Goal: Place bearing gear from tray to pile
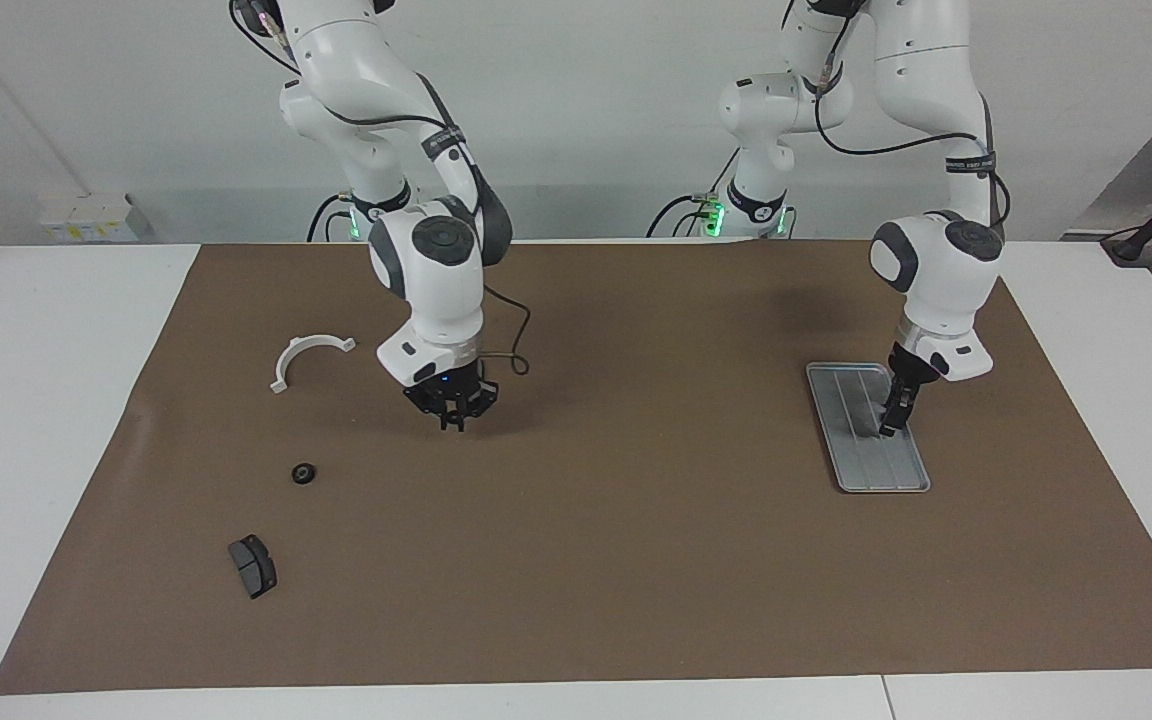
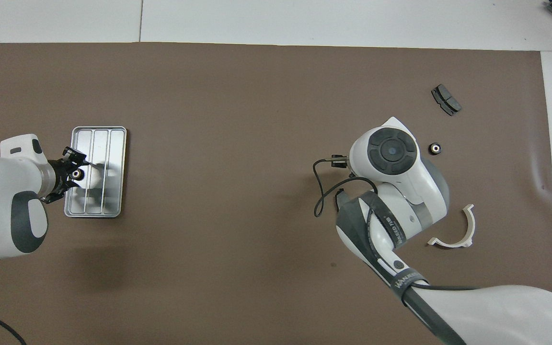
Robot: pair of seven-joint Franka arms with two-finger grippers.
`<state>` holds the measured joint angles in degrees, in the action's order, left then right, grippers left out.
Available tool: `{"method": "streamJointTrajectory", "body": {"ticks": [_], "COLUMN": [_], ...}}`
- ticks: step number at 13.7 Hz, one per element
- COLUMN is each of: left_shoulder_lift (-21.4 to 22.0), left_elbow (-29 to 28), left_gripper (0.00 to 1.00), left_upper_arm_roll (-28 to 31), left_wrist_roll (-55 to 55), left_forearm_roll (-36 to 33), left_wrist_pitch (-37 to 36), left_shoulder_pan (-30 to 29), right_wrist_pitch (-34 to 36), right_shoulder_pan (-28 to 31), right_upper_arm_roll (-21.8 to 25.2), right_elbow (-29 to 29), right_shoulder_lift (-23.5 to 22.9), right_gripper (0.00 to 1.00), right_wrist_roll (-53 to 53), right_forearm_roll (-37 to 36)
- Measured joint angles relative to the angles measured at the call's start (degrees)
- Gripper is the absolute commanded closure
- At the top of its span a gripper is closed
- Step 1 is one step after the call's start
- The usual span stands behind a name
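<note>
Overhead — ribbed silver-grey tray (image 2: 113, 143)

Ribbed silver-grey tray (image 1: 866, 462) (image 2: 113, 143) lies flat toward the left arm's end; a small black bearing gear (image 1: 304, 473) (image 2: 434, 148) lies toward the right arm's.

The mat (image 1: 586, 520) is plain matte brown and lies on a white table (image 1: 46, 400). The tray (image 1: 866, 462) is silver-grey metal with lengthwise ribs and a pale sheen. The small gear (image 1: 305, 473) is black with a light centre. The curved bracket (image 1: 308, 356) is white. The brake pad (image 1: 253, 565) is dark grey, with a thin line across its face. Both arms are glossy white with dark grey joint caps and black cables. The left gripper (image 1: 893, 425) and the right gripper (image 1: 452, 412) are black. Green lights glow at the arm bases, and the wall is off-white.
</note>
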<state>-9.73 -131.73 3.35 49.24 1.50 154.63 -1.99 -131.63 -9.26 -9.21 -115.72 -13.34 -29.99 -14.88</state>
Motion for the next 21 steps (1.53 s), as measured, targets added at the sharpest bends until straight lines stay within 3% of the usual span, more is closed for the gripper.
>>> {"method": "streamJointTrajectory", "body": {"ticks": [2, 8, 9, 10, 12, 17, 21], "left_shoulder_lift": [-0.04, -0.27, -0.27, -0.21, -0.21, -0.94, -1.62], "left_elbow": [-0.03, -0.58, -0.59, -0.57, -0.58, 1.29, 7.2], "left_gripper": [0.37, 0.68, 0.75, 0.81, 0.91, 0.91, 0.91], "left_upper_arm_roll": [-0.06, -0.09, -0.1, -0.12, -0.12, -0.45, -0.88], "left_wrist_roll": [0.26, 0.37, 0.38, 0.32, 0.1, -0.78, -0.78], "left_forearm_roll": [0.07, 0.14, 0.14, 0.13, 0.12, -0.07, -0.09], "left_wrist_pitch": [0.0, 0.71, 0.74, 0.9, 0.9, 1.03, 0.77], "left_shoulder_pan": [-0.14, -0.82, -0.83, -0.83, -0.83, 0.46, 8.76], "right_wrist_pitch": [-0.02, -0.13, -0.18, -0.25, -0.33, -1.49, -0.87], "right_shoulder_pan": [3.75, 16.35, 18.0, 19.05, 19.43, 20.49, 20.6], "right_upper_arm_roll": [-0.01, -0.01, 0.0, 0.02, -0.03, -0.02, -0.2], "right_elbow": [-4.25, -9.74, -10.18, -10.54, -10.8, -8.1, -2.52], "right_shoulder_lift": [2.66, 4.67, 4.66, 4.66, 4.66, 4.68, 4.46], "right_gripper": [1.0, 1.0, 0.65, 0.01, 0.0, 0.0, 0.0], "right_wrist_roll": [5.95, 28.6, 31.15, 32.31, 32.64, 32.64, 29.4], "right_forearm_roll": [0.01, 4.34, 5.04, 5.22, 5.29, 5.5, 8.45]}}
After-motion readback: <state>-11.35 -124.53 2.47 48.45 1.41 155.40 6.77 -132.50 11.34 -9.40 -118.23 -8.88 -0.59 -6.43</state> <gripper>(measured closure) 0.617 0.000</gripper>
